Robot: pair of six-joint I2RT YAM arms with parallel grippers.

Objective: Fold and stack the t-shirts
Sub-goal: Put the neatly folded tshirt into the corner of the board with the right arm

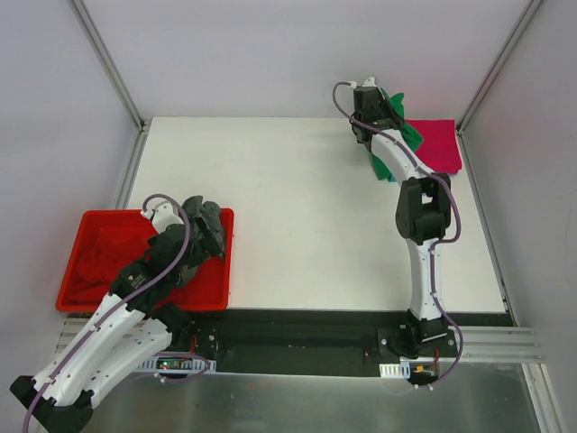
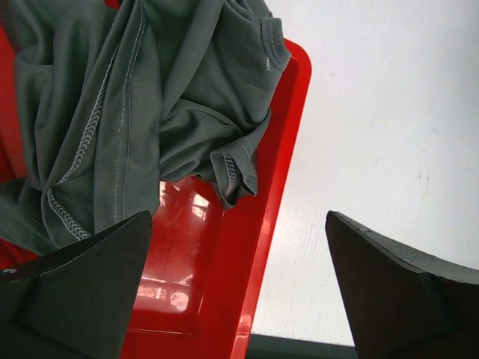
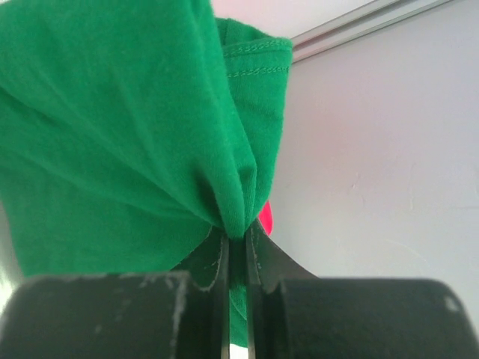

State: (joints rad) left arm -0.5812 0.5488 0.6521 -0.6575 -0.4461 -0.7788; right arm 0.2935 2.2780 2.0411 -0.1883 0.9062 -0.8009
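Green t-shirt (image 3: pixel 112 112), dark grey t-shirt (image 2: pixel 150 90), magenta t-shirt (image 1: pixel 439 144), red tray (image 2: pixel 258 239).

text: none readable | labels: none | numbers: none

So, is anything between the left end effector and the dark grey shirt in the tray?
Nothing visible. The left end effector hangs open over the rim of the red tray, and the dark grey shirt lies bunched in the tray just ahead of its fingers, with nothing on top of it.
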